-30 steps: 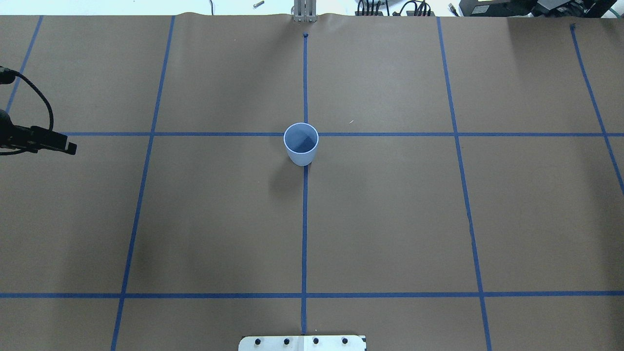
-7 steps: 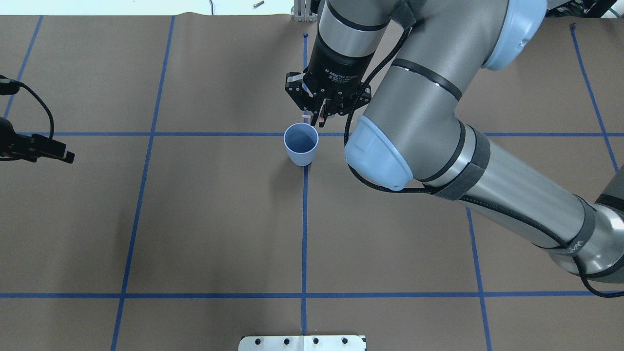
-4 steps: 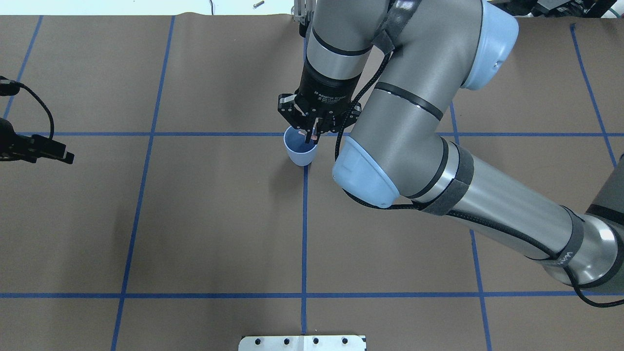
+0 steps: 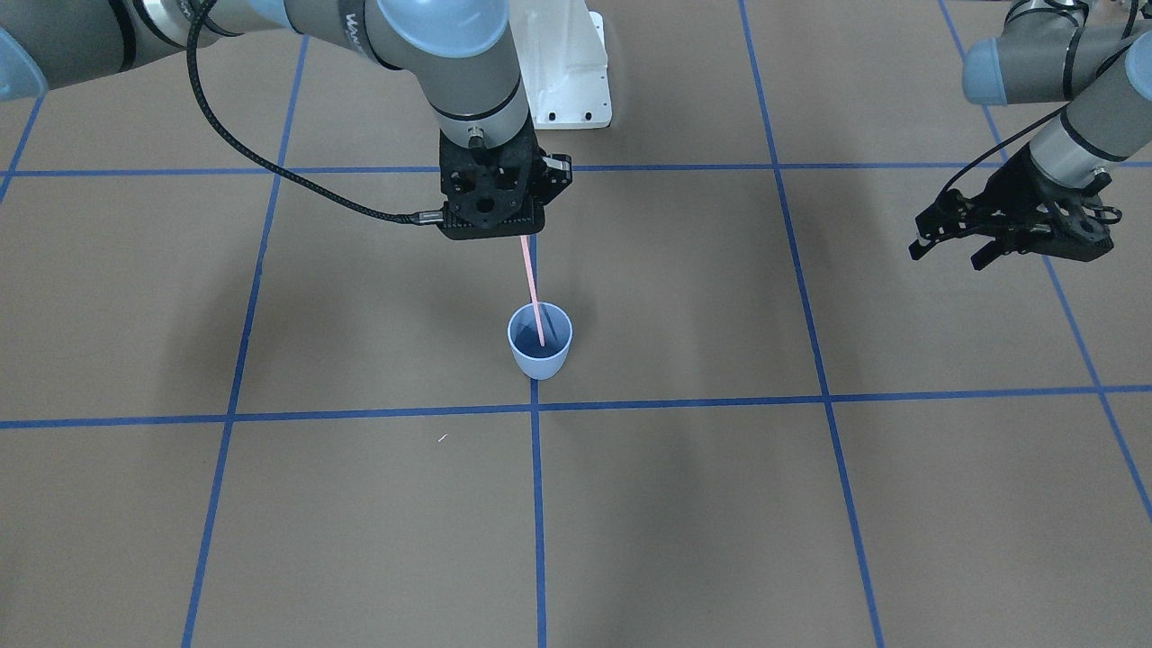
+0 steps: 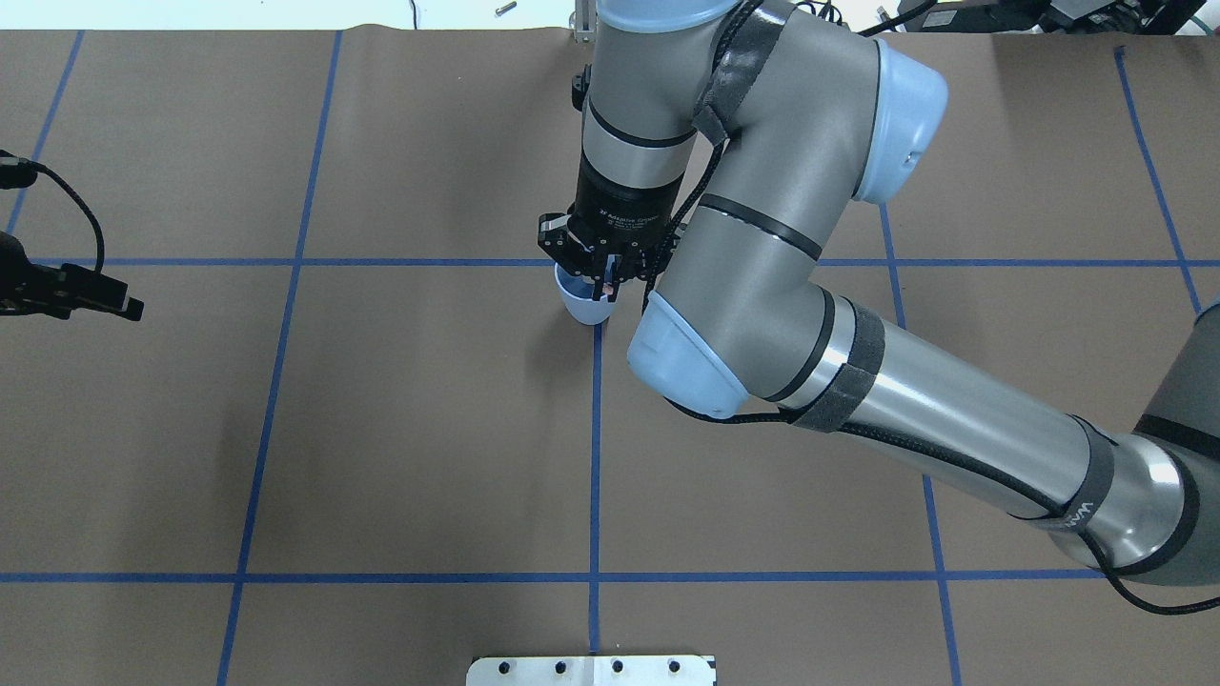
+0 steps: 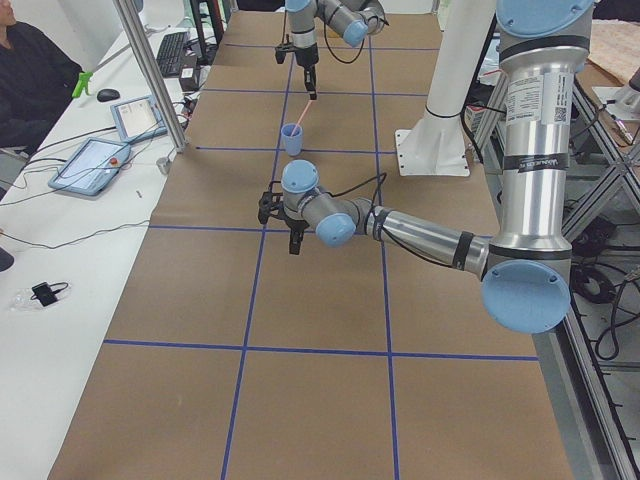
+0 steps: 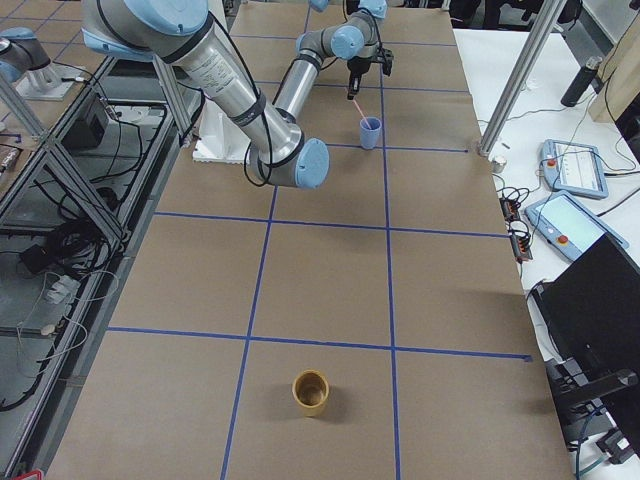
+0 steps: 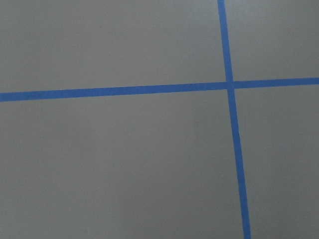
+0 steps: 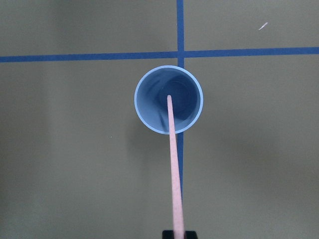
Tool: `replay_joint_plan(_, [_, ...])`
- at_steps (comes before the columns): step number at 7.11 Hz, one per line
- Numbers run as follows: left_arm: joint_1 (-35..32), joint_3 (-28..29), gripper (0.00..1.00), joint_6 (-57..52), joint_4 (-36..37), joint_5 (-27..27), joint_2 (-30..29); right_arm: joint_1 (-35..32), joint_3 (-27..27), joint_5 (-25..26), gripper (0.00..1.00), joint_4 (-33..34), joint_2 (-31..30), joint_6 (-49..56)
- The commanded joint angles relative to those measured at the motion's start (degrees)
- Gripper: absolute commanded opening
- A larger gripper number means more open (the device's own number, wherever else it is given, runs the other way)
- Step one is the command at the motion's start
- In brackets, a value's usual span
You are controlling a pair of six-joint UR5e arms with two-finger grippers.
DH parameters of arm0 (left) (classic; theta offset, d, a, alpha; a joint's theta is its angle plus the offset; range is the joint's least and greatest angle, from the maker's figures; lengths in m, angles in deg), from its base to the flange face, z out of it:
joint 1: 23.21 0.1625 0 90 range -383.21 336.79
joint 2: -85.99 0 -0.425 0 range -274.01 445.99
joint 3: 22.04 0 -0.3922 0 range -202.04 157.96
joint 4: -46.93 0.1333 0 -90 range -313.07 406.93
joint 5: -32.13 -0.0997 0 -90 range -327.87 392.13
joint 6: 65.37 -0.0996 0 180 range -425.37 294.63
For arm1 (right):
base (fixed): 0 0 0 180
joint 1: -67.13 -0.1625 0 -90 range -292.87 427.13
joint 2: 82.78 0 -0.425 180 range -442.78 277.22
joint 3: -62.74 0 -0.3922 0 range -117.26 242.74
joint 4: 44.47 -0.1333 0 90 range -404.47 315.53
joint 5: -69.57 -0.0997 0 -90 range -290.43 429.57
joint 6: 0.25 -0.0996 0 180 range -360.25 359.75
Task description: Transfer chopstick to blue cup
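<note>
Two grippers in front-facing view. Upper centre-left: right gripper (image 4: 520,229) pointing down, jaws clamped on top end of chopstick (image 4: 531,283). Stick hangs nearly upright, lower tip inside blue cup (image 4: 538,365). Cup stands upright at frame centre on vertical tape line (image 4: 538,504). Far right, upper part: left gripper (image 4: 945,256), jaws apart, well apart from cup.

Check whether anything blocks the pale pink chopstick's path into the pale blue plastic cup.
Nothing visible does. The right hand holds the thin pale pink chopstick over the small pale blue plastic cup, its lower end lined up within the open mouth. The cup's inside looks empty.
</note>
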Motion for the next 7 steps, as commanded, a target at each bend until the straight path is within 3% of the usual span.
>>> replay_joint_plan(1, [0.0,0.0,0.98,0.0,0.0,0.0,0.0,0.1,4.1,0.2,0.36,-6.2,-0.4,0.2])
replay_joint_plan(2, [0.0,0.0,0.98,0.0,0.1,0.0,0.0,0.1,4.5,0.3,0.99,-8.0,-0.6,0.0])
replay_joint_plan(5, [-0.4,-0.1,0.98,0.0,0.0,0.2,0.0,-4.4,1.4,-1.9,1.00,-6.9,-1.1,0.0])
replay_joint_plan(7, [-4.3,0.6,0.98,-0.1,0.1,1.4,-0.1,-11.5,-7.8,-4.5,1.00,-4.6,-9.8,3.0])
